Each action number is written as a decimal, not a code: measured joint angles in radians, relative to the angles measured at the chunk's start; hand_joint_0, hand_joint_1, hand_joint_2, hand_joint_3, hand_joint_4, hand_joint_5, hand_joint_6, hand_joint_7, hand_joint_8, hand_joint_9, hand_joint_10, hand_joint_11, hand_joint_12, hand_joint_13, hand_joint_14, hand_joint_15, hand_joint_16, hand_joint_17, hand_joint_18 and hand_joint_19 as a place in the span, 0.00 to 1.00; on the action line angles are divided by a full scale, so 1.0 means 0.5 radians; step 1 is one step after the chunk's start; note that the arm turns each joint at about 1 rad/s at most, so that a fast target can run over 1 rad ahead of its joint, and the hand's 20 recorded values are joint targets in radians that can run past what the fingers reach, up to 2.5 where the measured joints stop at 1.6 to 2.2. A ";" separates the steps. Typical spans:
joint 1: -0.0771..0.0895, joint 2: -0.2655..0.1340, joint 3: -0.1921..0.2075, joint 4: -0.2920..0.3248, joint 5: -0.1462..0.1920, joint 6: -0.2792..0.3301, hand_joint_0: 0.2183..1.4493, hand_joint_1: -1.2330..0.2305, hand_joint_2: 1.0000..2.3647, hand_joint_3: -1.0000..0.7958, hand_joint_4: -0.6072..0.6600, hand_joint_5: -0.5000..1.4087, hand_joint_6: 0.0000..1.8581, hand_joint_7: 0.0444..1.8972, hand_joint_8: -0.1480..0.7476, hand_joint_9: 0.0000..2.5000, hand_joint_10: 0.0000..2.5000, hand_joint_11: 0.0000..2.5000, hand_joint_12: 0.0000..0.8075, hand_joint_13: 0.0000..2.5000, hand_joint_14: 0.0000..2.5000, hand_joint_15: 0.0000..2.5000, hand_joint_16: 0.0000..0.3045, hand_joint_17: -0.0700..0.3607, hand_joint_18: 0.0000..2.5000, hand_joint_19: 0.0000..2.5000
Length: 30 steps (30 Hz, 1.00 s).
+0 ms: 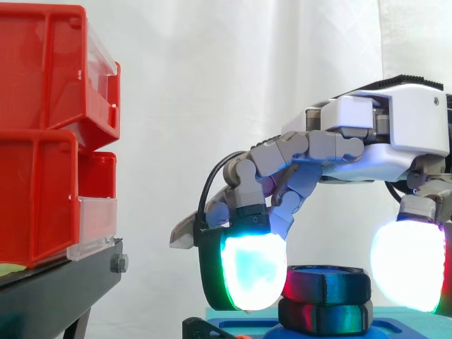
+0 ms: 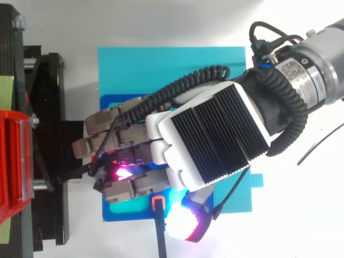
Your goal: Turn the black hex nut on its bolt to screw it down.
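Note:
The black hex nut (image 1: pixel 326 284) sits on its bolt above a second black hex piece (image 1: pixel 325 316), on a blue fixture (image 1: pixel 399 329). My hand (image 1: pixel 395 134) reaches in from the right and hangs over the nut with its fingers curled down round it. One glowing fingertip pad (image 1: pixel 251 272) lies against the nut's left side. The thumb pad (image 1: pixel 409 265) stands at its right edge. From above, the hand (image 2: pixel 215 134) covers the nut and most of the fixture, which rests on a light blue sheet (image 2: pixel 172 64).
Red bins (image 1: pixel 42 127) stand stacked on the black stand (image 1: pixel 56 289) at the left, close to the fingertips. In the top view the stand (image 2: pixel 48 107) borders the sheet's left side. A small orange part (image 2: pixel 157 202) sits at the fixture's near edge.

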 measured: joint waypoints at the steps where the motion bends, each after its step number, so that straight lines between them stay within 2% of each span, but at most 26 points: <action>1: -0.003 0.000 0.000 -0.001 -0.002 0.000 0.21 0.51 0.00 0.28 0.66 0.25 0.27 0.67 0.49 0.37 0.01 0.16 0.44 0.21 0.00 0.04 0.18 0.45 0.17 0.14; 7: -0.020 0.000 0.000 -0.011 -0.030 -0.002 0.21 0.50 0.00 0.28 0.65 0.25 0.27 0.68 0.49 0.37 0.01 0.16 0.44 0.21 0.00 0.04 0.18 0.45 0.17 0.14; 30: -0.058 0.000 -0.001 -0.012 -0.061 -0.004 0.21 0.49 0.00 0.28 0.66 0.25 0.27 0.68 0.49 0.37 0.01 0.16 0.44 0.21 0.00 0.04 0.18 0.45 0.17 0.14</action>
